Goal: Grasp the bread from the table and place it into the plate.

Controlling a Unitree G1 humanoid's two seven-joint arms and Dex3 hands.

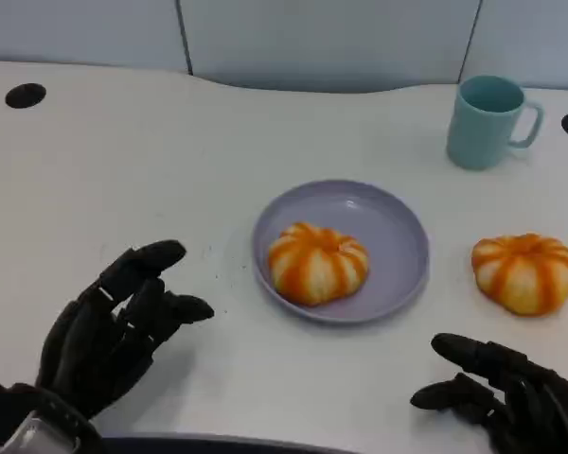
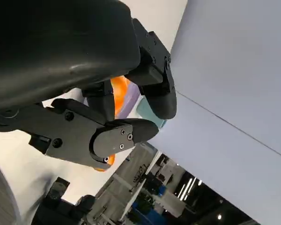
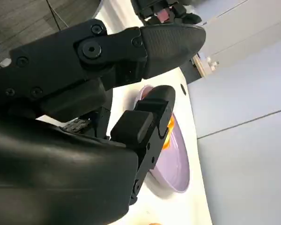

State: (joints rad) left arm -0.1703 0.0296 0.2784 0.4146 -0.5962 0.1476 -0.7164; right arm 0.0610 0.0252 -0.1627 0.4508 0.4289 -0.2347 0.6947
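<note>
An orange-and-white striped bread (image 1: 317, 263) lies in the lilac plate (image 1: 398, 227) at the table's middle. A second striped bread (image 1: 525, 272) sits on the bare table to the right of the plate. My left hand (image 1: 114, 326) hovers at the lower left, fingers spread and holding nothing, a short way left of the plate. At the lower right my right hand (image 1: 502, 392) is also spread and empty, just in front of the second bread. The right wrist view shows my right hand (image 3: 131, 70), the plate (image 3: 171, 164) and a sliver of bread (image 3: 167, 133) past the fingers.
A teal mug (image 1: 488, 121) stands at the back right, behind the second bread. Two black grommet holes (image 1: 26, 95) mark the table's far corners. A grey wall runs behind the table's curved back edge. In the left wrist view, orange bread (image 2: 119, 96) peeks between my left hand's fingers (image 2: 157, 98).
</note>
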